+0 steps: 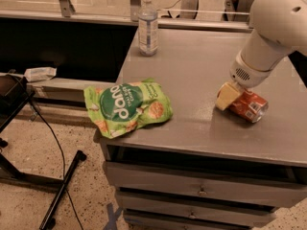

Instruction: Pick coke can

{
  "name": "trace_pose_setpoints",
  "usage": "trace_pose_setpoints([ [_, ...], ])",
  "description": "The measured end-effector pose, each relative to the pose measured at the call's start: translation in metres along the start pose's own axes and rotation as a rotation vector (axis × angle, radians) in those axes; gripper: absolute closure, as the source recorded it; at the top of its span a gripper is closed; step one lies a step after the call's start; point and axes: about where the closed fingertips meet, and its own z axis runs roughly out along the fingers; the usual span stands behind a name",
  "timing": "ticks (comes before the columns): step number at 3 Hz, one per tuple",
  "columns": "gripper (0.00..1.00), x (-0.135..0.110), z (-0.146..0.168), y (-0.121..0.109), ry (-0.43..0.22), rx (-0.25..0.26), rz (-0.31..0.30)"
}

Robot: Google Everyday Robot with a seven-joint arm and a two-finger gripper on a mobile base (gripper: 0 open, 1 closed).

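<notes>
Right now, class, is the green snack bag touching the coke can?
Apart. The camera view shows bare tabletop between the green snack bag and the coke can, which lies on its side with the gripper at its left end.

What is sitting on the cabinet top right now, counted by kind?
Cans: 1, the coke can, lying on its side.
Bottles: 1, the clear plastic bottle.
Bags: 1, the green snack bag.
Total: 3.
The gripper is at the can's end nearer the bag.
</notes>
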Motion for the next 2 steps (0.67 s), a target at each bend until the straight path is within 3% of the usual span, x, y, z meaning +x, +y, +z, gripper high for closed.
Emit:
trace_pose_setpoints([
  [1, 0.75, -0.006, -0.006, -0.004, -0.015, -0.018, -0.015],
  [2, 0.99, -0.021, -0.066, -0.001, -0.093, -0.031, -0.112],
])
